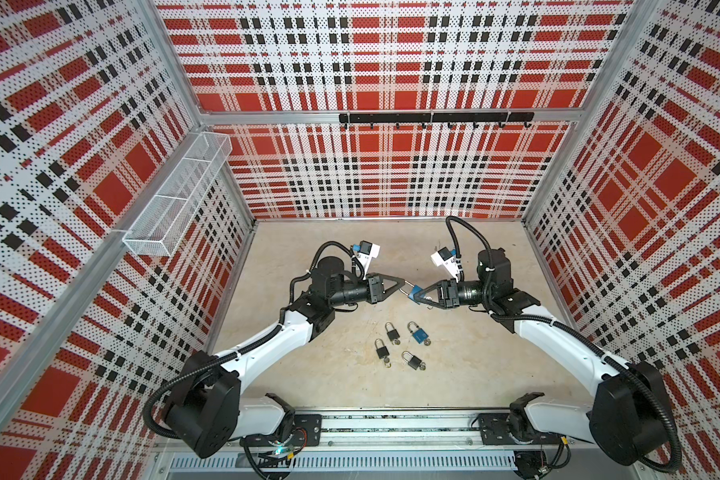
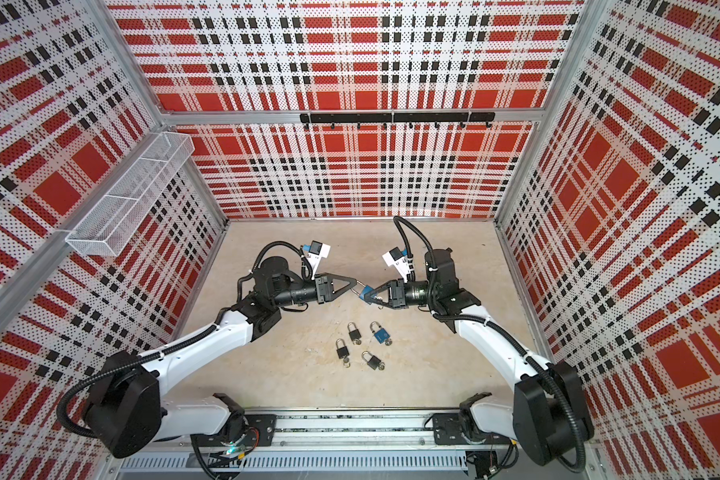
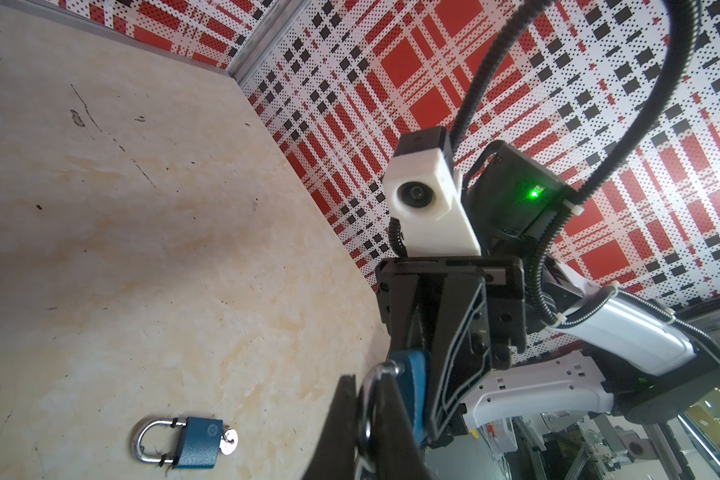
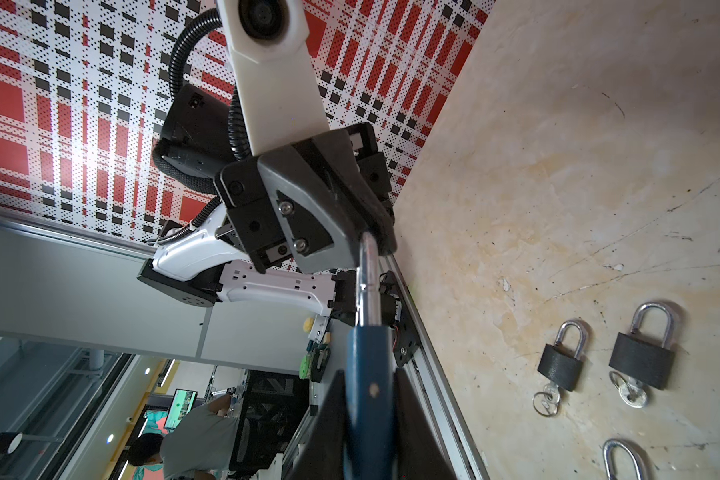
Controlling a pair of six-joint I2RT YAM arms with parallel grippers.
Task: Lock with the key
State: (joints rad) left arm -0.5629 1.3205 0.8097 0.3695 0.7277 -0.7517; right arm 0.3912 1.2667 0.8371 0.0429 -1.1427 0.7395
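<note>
Jaws of the left arm (image 1: pixel 267 340) clamp the shackle (image 4: pixel 368 282) of a blue padlock (image 4: pixel 368 374). Right arm (image 1: pixel 558 332) jaws clamp its body, both raised above the table (image 1: pixel 308 374).

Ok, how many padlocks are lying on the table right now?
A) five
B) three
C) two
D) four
D: three black padlocks and one blue padlock lie on the table; the fifth padlock is held off it.
</note>
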